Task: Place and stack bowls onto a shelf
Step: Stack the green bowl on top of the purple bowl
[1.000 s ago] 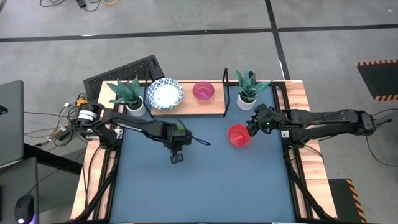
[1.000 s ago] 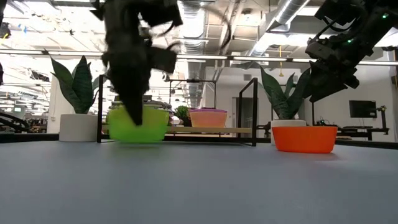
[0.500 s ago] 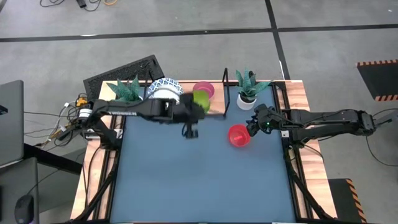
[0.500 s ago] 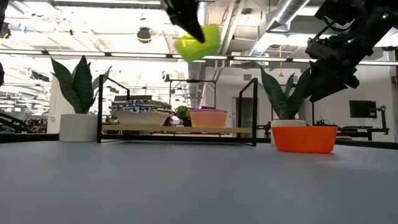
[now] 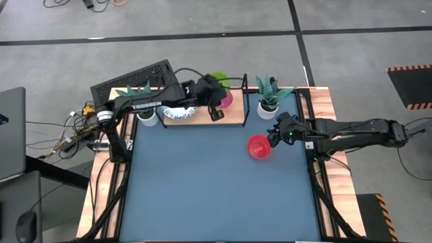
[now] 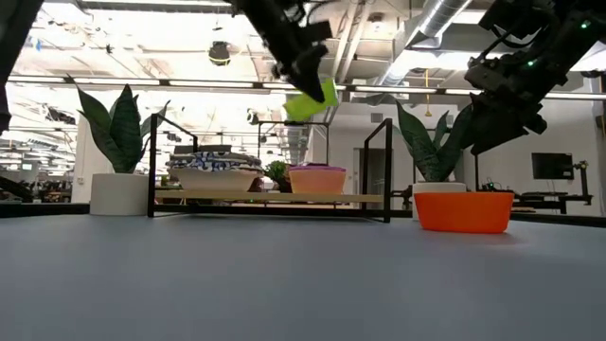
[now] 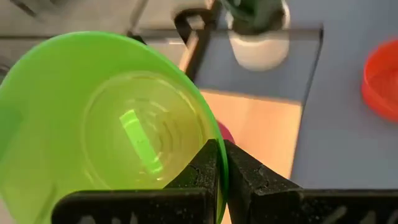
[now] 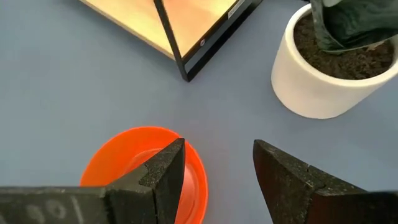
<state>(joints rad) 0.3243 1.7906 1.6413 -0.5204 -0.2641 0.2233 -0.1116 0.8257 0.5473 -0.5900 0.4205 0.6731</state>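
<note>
My left gripper (image 5: 214, 94) is shut on the green bowl (image 5: 217, 82), held in the air over the purple bowl (image 6: 317, 178). The purple bowl stands on the light-wood shelf (image 5: 233, 116). The white patterned bowls (image 6: 216, 174) sit on the shelf's left part, half hidden by my left arm in the high view. The red bowl (image 5: 258, 146) rests on the blue table by its base. My right gripper (image 8: 217, 168) hangs open just above and to the right of the red bowl (image 8: 124, 168), touching nothing. My left gripper pinches the green bowl's rim (image 7: 210, 134), one finger inside the bowl and one outside. The bowl (image 6: 311, 98) is lifted clear, well above the shelf, and is tilted.
Two white plant pots flank the shelf, one at its left (image 5: 146, 115) and one at its right (image 5: 268, 109). The shelf's thin black end frames (image 6: 386, 170) rise above the board. A black keyboard (image 5: 128, 81) lies behind the table. The near half of the blue tabletop (image 5: 216, 196) is open.
My left gripper has carried the green bowl from table level left of the centre, up and toward the far edge. The bowl is now lifted clear above the purple bowl on the shelf and tipped. The white bowls, hidden before in the low view, show again.
</note>
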